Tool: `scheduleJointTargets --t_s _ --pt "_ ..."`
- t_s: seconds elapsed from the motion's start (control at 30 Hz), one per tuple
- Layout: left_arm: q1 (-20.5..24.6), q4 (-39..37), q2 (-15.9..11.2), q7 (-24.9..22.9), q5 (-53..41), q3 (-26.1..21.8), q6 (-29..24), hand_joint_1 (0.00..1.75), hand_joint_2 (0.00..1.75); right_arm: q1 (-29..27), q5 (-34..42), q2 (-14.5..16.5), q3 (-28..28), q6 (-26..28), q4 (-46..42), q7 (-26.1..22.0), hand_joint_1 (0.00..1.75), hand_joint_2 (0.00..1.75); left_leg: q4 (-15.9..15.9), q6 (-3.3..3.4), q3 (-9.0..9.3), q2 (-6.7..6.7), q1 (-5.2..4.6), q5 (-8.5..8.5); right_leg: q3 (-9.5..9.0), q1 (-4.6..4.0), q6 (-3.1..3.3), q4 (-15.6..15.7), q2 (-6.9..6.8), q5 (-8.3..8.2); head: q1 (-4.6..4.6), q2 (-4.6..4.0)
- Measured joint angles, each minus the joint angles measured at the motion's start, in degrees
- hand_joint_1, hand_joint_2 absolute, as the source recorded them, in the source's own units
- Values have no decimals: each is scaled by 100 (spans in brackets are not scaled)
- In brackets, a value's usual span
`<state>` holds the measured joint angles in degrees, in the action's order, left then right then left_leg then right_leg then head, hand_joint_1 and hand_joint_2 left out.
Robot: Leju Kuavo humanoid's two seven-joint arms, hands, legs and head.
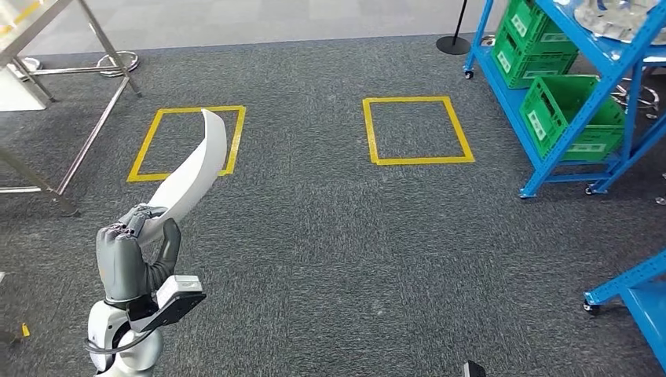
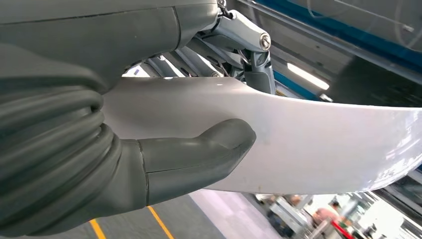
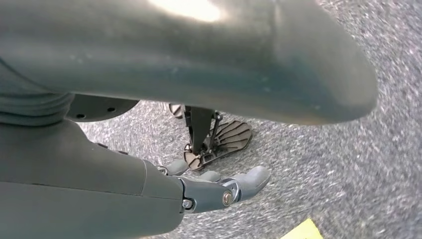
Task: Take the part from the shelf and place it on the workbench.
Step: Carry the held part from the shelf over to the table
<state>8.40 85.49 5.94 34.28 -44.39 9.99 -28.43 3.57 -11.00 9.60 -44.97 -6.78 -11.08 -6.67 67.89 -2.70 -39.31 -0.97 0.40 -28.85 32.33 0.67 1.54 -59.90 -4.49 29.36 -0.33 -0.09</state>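
Grey carpet (image 1: 330, 236) with two yellow tape squares (image 1: 187, 141) (image 1: 416, 129) mid-frame, blue rack (image 1: 565, 102) with green crates (image 1: 569, 118) upper right, metal frame (image 1: 71, 86) upper left.

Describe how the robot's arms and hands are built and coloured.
The left hand is matt dark grey with a ribbed cover and thick thumb. Its wrist carries a pale grey camera block; the arm is silver-white with a black cable. The right hand has grey, metal-pinned fingers.

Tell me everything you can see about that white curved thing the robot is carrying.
The white part is a long, thin, curved panel, smooth and glossy like moulded plastic, tapering to a rounded tip. It rises upright from the left hand, which grips its lower end, with the thumb pressed against its face. It is held in the air above grey carpet, and nothing else touches it.
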Motion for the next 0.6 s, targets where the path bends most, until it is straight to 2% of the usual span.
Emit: scheduleJointTargets --t_s 0.07,0.1,0.17,0.2,0.23,0.27,0.3,0.33,0.37,0.4,0.43,0.47,0.5,0.57,0.6 --pt "13 -2 -2 2 -1 1 -17 175 175 4 -6 0 1 -17 0 -14 0 0 -642 74 367 -227 -47 210 -36 -26 -50 -6 -124 38 4 0" --pt "20 -5 -3 2 -1 1 -27 175 175 8 -10 0 1 -25 0 -19 0 0 -791 113 448 -291 -70 239 -53 -35 -79 -5 -177 52 6 0" --pt "28 -11 -14 2 -1 1 -41 175 175 23 -18 3 1 -37 0 -23 0 0 -833 181 445 -181 -90 246 -89 -38 -139 13 -289 69 8 0" --pt "30 -14 -19 3 -2 0 -43 175 175 33 -19 5 1 -39 0 -23 0 0 -857 212 452 -112 -81 262 -99 -25 -174 -2 -259 90 9 0" --pt "40 -19 -22 3 -2 0 -45 175 175 41 -19 7 1 -41 0 -25 0 0 -884 248 462 -44 -65 280 -75 -13 -207 -75 -147 147 14 0" --pt "55 -27 -19 4 -2 1 -45 175 175 45 -19 7 1 -42 0 -24 0 0 -909 282 472 22 -42 299 13 -2 -236 -267 22 262 23 0" --pt "70 -38 -15 5 -1 2 -46 175 175 42 -18 7 1 -41 0 -22 0 0 -920 307 475 85 -29 309 165 11 -255 -571 219 417 33 0" --pt "82 -54 -11 4 -1 3 -46 175 175 33 -18 7 1 -40 0 -21 0 0 -918 325 470 151 -24 311 359 13 -265 -943 345 586 40 0" --pt "87 -73 -7 4 0 4 -46 175 175 23 -17 7 1 -37 0 -19 0 0 -912 332 463 228 -23 310 552 15 -274 -1301 402 713 44 0" --pt "86 -91 -6 3 0 4 -46 175 175 14 -16 7 1 -33 0 -18 0 0 -902 335 460 308 -23 309 680 18 -280 -1512 418 739 44 0" --pt "86 -110 -6 3 0 4 -46 175 175 8 -13 7 1 -27 0 -17 0 0 -889 332 457 394 -20 307 712 24 -284 -1519 427 652 43 0" --pt "87 -126 -6 2 0 4 -46 175 175 6 -6 6 0 -22 0 -15 0 0 -873 323 457 483 -13 304 636 34 -286 -1304 448 467 44 0" --pt "89 -137 -6 1 -1 5 -46 175 175 6 1 5 -1 -19 0 -14 0 0 -852 304 454 565 -5 298 479 52 -292 -932 521 242 44 0" --pt "107 -156 -3 -15 -5 7 -45 175 175 7 15 3 -1 -8 0 -7 0 0 -801 232 420 712 2 284 197 88 -294 -280 796 -4 43 0" --pt "124 -167 -1 -30 -11 9 -43 175 175 7 19 2 -1 -3 0 -4 0 0 -791 187 397 776 2 286 134 93 -280 -129 889 -28 42 0"
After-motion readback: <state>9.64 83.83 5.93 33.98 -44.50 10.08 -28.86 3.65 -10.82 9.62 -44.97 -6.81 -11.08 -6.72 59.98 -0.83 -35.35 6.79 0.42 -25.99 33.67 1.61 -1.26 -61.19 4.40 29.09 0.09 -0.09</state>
